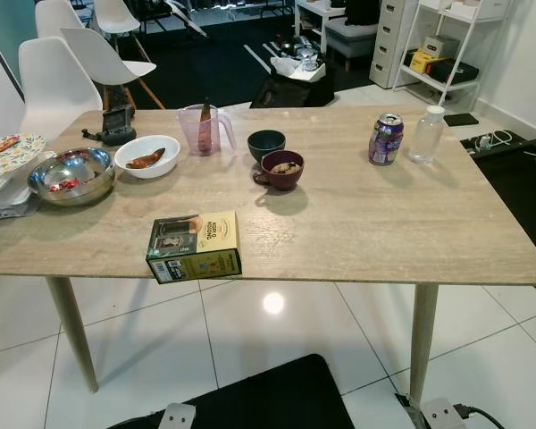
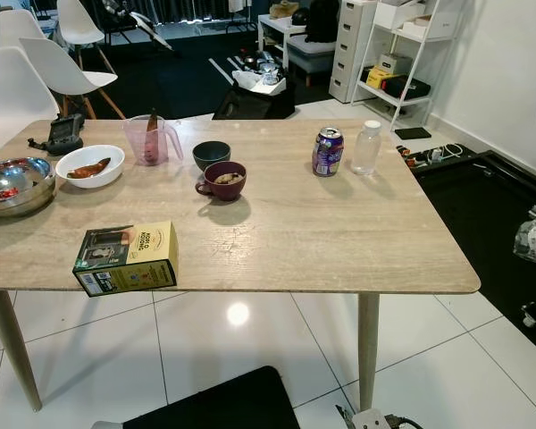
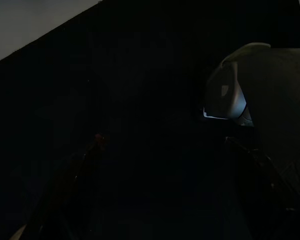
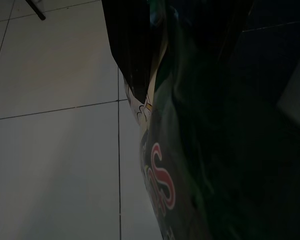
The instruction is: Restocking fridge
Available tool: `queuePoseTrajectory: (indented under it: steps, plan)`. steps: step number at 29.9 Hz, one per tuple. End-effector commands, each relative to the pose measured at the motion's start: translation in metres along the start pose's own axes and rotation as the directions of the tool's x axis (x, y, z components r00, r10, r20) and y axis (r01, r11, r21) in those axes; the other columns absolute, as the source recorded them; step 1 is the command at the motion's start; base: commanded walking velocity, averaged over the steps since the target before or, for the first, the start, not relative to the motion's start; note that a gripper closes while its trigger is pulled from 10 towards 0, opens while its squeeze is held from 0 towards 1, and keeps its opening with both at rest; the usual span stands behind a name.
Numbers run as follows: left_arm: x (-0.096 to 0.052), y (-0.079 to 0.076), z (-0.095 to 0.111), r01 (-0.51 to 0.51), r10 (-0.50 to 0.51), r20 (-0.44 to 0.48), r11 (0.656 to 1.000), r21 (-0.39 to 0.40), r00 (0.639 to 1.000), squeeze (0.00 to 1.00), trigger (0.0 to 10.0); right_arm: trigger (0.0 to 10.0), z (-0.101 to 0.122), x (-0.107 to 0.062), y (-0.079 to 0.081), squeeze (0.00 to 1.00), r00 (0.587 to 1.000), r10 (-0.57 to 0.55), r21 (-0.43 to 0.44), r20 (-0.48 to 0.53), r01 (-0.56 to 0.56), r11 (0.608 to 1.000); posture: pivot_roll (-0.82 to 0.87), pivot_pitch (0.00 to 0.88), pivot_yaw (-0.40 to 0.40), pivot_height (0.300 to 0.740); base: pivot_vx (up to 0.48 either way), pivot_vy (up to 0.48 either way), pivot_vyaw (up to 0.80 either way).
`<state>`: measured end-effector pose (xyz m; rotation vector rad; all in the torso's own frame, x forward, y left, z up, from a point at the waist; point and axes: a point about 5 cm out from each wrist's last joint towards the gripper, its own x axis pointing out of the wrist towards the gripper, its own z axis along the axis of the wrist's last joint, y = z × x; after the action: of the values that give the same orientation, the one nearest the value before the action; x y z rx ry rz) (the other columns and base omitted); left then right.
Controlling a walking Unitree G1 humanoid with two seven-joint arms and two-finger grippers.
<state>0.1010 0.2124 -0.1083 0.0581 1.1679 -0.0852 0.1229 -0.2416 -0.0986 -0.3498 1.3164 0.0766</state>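
One item looks to be in hand: the right gripper [image 4: 152, 97] hangs low, one black finger pressed against a green packet [image 4: 190, 165] with red lettering, so it seems pinched on that packet; pale floor tiles [image 4: 55, 150] lie just beyond it. The left gripper [image 3: 170, 190] hangs idle in deep shade; whether it is spread or closed I cannot tell.

Ahead of both grippers and above them stands the table [image 1: 384, 232], well out of reach. Nearest to them, at its front edge, lies a box [image 1: 195, 247]; farther off sit a mug [image 1: 281, 170] and a dark bowl [image 1: 266, 143], with a jug [image 1: 204, 130], a white bowl [image 1: 152, 156] and a steel bowl [image 1: 71, 174] away to the left; farthest to the right stand a can [image 1: 386, 138] and a clear bottle [image 1: 426, 134].

Judging by this, the restocking is at an early or middle stage: the packet has yet to reach the fridge; the can, bottle and box, if meant for it, are untouched.
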Motion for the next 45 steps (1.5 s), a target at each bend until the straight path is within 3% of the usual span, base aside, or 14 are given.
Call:
queuePoseTrajectory:
  steps: [1, 45]
  plan:
    - [0.0003, -0.0035, -0.0033, 0.007, -0.006, -0.016, 1.000, 0.005, 1.000, 0.00, 10.0, 10.0, -0.0002, -0.0002, -0.0018, 0.00, 1.000, -0.010, 0.007, 0.001, 0.010, 1.000, 0.03, 0.000, -0.011, 0.740, -0.255, 0.000, 0.00]
    - [0.0001, -0.0022, -0.0029, 0.007, -0.007, -0.021, 1.000, 0.018, 1.000, 0.00, 10.0, 10.0, -0.0010, 0.0001, 0.0005, 0.00, 1.000, -0.006, -0.005, -0.003, 0.006, 1.000, 0.03, 0.000, -0.006, 0.740, -0.302, 0.000, 0.00]
